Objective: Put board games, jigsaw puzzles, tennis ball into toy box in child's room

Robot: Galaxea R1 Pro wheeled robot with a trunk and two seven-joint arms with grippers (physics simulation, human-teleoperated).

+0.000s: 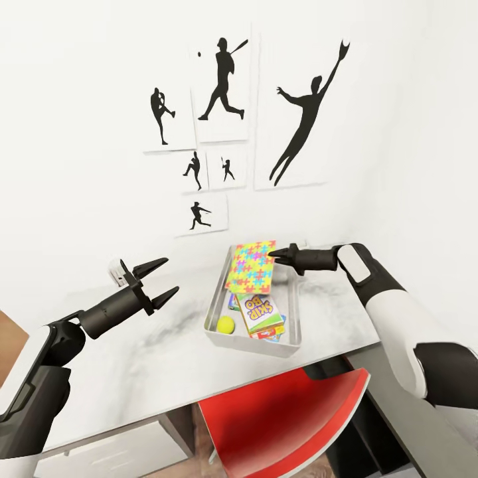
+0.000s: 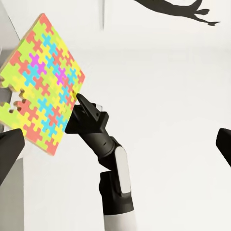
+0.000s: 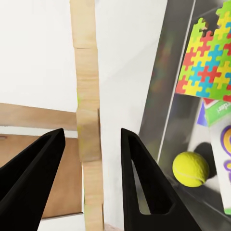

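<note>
The wall [image 1: 79,133] is taking up the whole top half of the head view, with a bunch of black baseball silhouette prints [image 1: 219,86] hanging around upper center. Below that the pale marbled tabletop [image 1: 133,345] is running across the lower middle, and a red chair [image 1: 279,425] is poking out from under its edge at bottom center-right.

The toy box [image 1: 212,312], a shallow silvery tray, is sitting on the tabletop just right of center. A colorful puzzle [image 1: 251,267] is tilting over the box's far end, with the right pincer [image 1: 273,254] at its upper right corner. In the left wrist view the black fingers are sitting right against that puzzle's [image 2: 41,82] edge. The right wrist view is showing its two fingers with a gap and a wooden edge between them, so whether it's actually clamping the puzzle, can't tell.

Inside the box a Skip-Bo game [image 1: 260,313] is lying face up in the near half, with more boxes tucked under it. The tennis ball [image 1: 226,324] is sitting in the near left corner of the box.

The left pincer [image 1: 162,280] is hanging over the tabletop at middle left, spread wide, holding nothing.
</note>
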